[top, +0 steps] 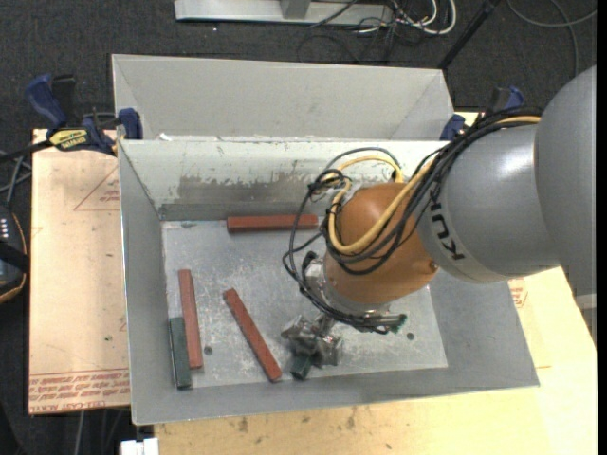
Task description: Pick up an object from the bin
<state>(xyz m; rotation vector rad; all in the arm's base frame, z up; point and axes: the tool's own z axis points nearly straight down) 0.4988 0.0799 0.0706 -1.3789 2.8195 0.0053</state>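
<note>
My gripper (313, 341) is low over the bin floor near the front middle, below the orange cover. Its metal fingertips sit down at a small dark green block (303, 365) that pokes out beneath them toward the front. Whether the fingers clasp the block is hidden by the gripper body. A red-brown stick (251, 334) lies diagonally just left of the gripper, a short gap away.
Another red-brown stick (191, 318) lies upright along the left side with a dark green stick (179, 353) beside it. A third red-brown stick (271, 223) lies along the back wall. The arm covers the bin's right half.
</note>
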